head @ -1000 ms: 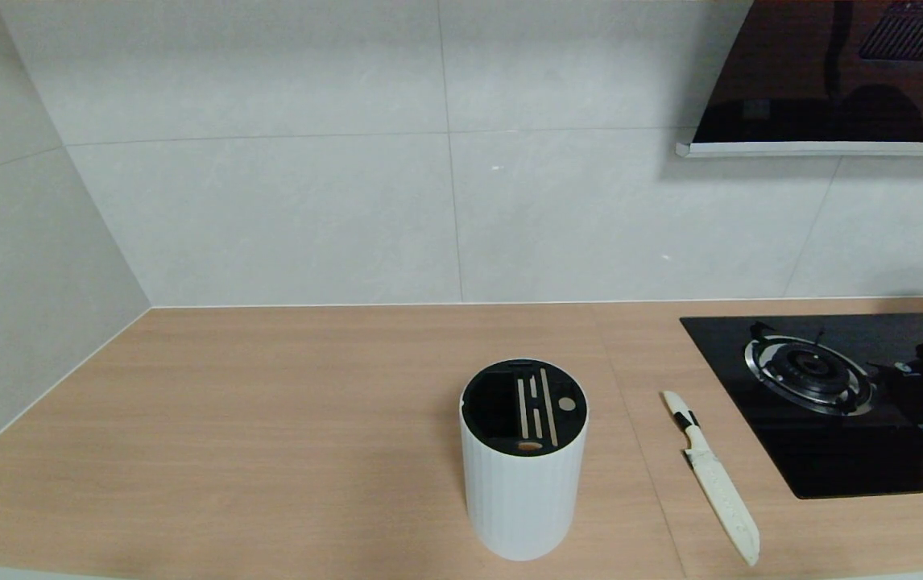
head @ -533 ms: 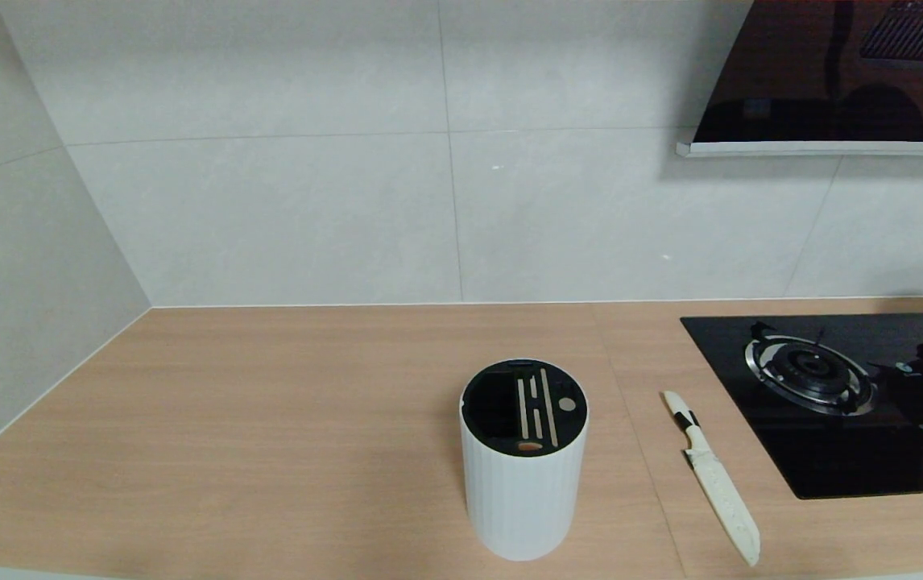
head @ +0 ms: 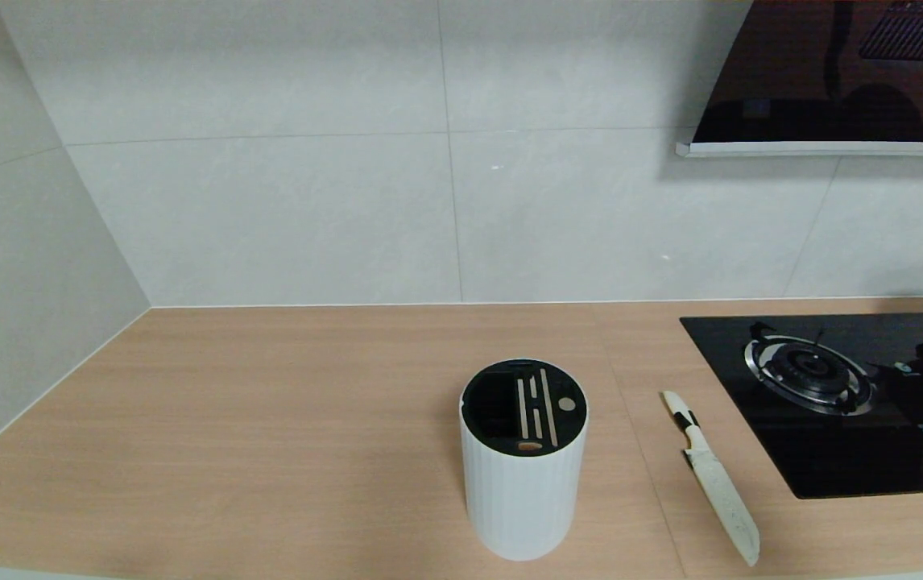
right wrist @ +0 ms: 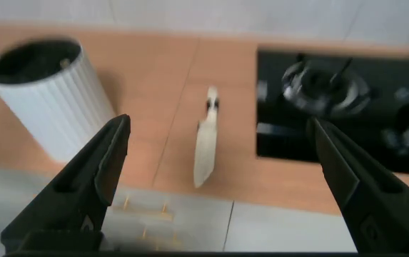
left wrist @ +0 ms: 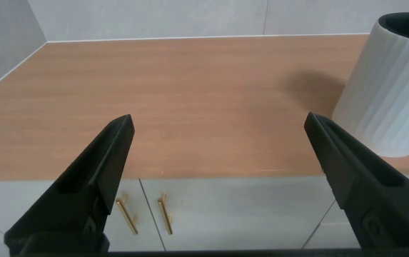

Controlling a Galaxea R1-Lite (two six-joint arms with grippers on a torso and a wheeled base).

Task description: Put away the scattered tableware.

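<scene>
So the knife (head: 709, 478) lies flat on the bench (head: 268, 419), between the white ribbed holder (head: 523, 483) and the stove (head: 832, 403). It has a cream speckled blade and a white handle with a black band, tip toward the front edge. Both the left hand (left wrist: 217, 128) and the right hand (right wrist: 218, 125) gape wide, holding nothing.

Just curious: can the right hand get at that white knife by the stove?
Probably yes: the right hand hangs open facing the speckled white knife, with nothing between them.
</scene>
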